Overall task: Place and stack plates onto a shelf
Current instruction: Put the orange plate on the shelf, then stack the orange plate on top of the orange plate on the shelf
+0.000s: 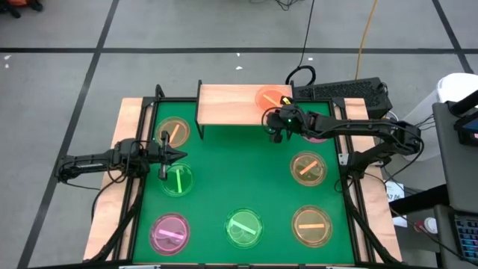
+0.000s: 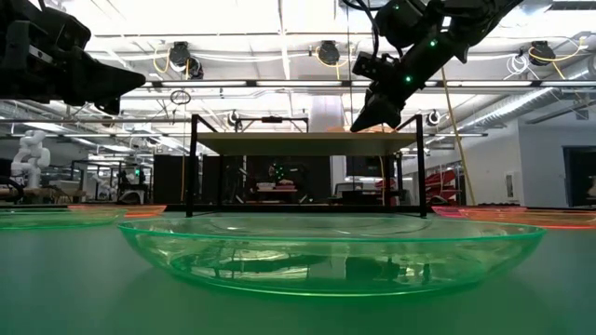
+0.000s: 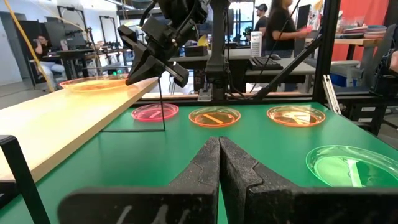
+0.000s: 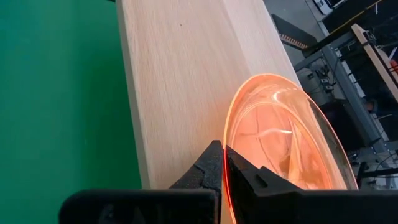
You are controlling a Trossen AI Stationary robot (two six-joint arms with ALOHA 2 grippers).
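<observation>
The shelf (image 1: 233,104) is seen standing at the far edge of the green table (image 1: 239,175), its light-wood top bare over most of its length, so that open room is left on its left and middle. One orange plate (image 1: 269,98) is found on the shelf's right end, close to the board's right edge; in the right wrist view the same plate (image 4: 280,143) is seen lying on the wood with its near rim pinched between the closed fingers of the right gripper (image 1: 274,127), which is held just in front of the shelf's right part. The left gripper (image 1: 169,156) is held above the table's left side with its fingers pressed together on nothing, between an amber plate (image 1: 173,131) near the shelf's left leg and a green plate (image 1: 178,180) just beside it toward the near edge. Across the near part of the table a pink plate (image 1: 170,231), a second green plate (image 1: 244,226) and an amber plate at the near right (image 1: 311,225) are laid well apart, and another amber plate (image 1: 308,168) is set on the right side. The middle of the table is left open. Each dish is seen holding a bright bar only.
</observation>
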